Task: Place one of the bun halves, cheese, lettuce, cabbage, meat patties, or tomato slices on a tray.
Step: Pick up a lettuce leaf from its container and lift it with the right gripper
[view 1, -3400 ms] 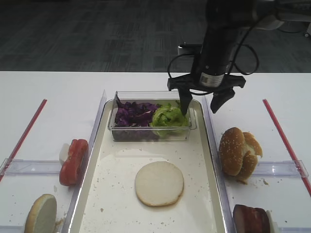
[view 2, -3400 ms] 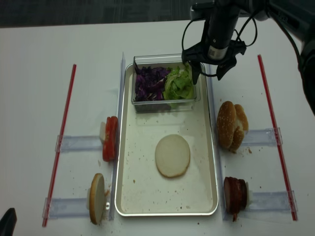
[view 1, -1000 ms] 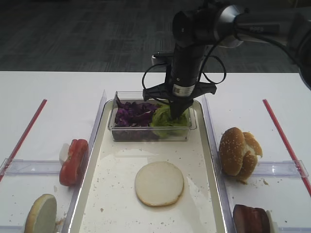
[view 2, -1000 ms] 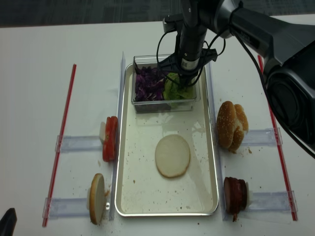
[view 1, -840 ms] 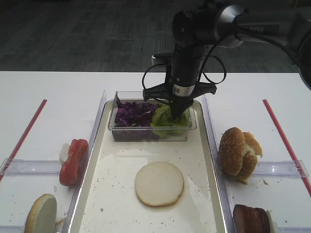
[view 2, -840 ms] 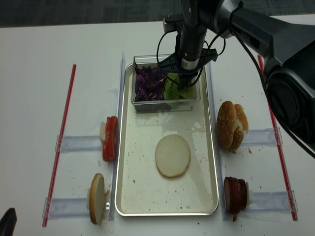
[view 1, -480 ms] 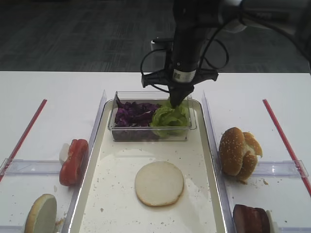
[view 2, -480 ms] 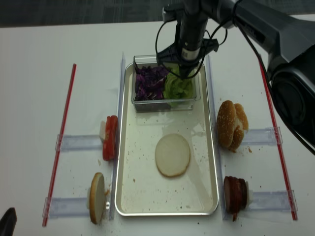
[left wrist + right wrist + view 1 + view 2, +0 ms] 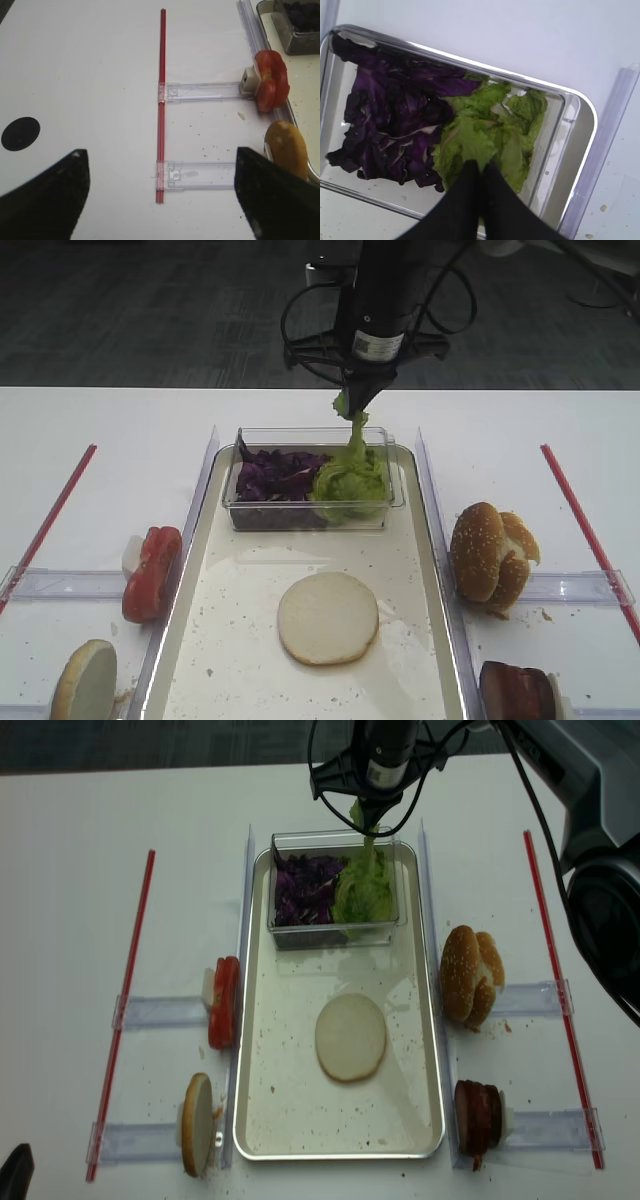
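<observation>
My right gripper (image 9: 352, 400) hangs above the clear tub (image 9: 300, 516), shut on a lettuce leaf (image 9: 356, 436) that dangles down to the lettuce heap (image 9: 348, 486). In the right wrist view the black fingers pinch that leaf (image 9: 470, 142) over the cabbage (image 9: 390, 120) and the green pile. The tray (image 9: 250, 640) holds the tub at its far end and one bun half (image 9: 328, 617), cut face up. My left gripper (image 9: 160, 151) is open over bare table, left of the tomato slices (image 9: 270, 80). No cheese is in view.
Sesame bun halves (image 9: 490, 552) and meat patties (image 9: 515, 692) stand right of the tray. Tomato slices (image 9: 152, 572) and another bun half (image 9: 85, 680) stand on its left. Red strips (image 9: 50, 520) and clear plastic rails (image 9: 60, 583) lie on the white table.
The right gripper was open beside the tub, went down into the lettuce and shut. It has since risen, pulling a leaf out of the tub. The left arm is still.
</observation>
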{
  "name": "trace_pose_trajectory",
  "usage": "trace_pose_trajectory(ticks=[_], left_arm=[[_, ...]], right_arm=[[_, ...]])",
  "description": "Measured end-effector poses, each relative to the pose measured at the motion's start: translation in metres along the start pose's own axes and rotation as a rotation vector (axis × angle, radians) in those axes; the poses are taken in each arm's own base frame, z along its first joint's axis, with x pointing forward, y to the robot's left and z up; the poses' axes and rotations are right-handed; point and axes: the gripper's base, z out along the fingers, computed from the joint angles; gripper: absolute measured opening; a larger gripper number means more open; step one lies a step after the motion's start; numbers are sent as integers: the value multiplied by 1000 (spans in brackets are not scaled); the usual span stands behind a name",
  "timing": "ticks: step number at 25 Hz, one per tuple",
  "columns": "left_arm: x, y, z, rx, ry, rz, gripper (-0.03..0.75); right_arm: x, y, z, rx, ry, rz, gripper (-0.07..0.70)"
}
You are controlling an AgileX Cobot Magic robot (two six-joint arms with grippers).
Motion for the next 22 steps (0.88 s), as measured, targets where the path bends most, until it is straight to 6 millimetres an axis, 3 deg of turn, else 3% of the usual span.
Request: trace_pose_trajectory(ticks=[13, 22], left_arm=[[0, 0, 0, 0, 0, 0, 545], [0, 0, 0, 0, 0, 0, 545]], right_arm=[[3, 10, -10, -18, -13, -15, 47], [37, 24, -30, -16, 38, -74, 47]])
